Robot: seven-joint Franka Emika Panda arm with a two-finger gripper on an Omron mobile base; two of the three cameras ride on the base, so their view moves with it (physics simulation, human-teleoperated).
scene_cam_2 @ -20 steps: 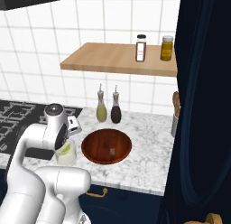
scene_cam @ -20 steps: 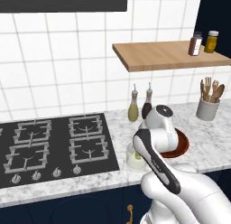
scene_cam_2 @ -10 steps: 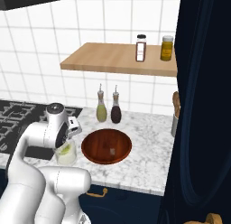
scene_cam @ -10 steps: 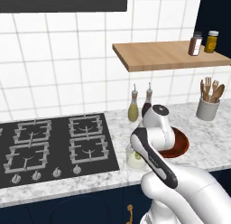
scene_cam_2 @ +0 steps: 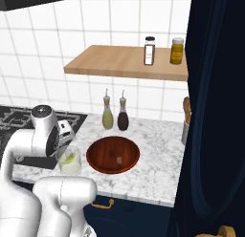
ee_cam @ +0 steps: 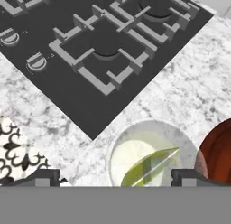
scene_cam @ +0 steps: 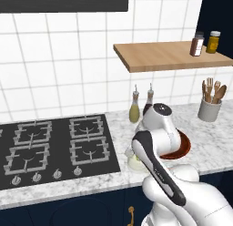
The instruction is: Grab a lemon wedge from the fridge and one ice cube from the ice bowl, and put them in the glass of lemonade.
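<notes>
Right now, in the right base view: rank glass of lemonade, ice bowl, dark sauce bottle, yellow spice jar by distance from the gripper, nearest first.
From the gripper:
1. glass of lemonade, directly under it, lemon wedge inside.
2. ice bowl, beside the glass on the counter.
3. dark sauce bottle, back at the wall.
4. yellow spice jar, up on the wooden shelf.
</notes>
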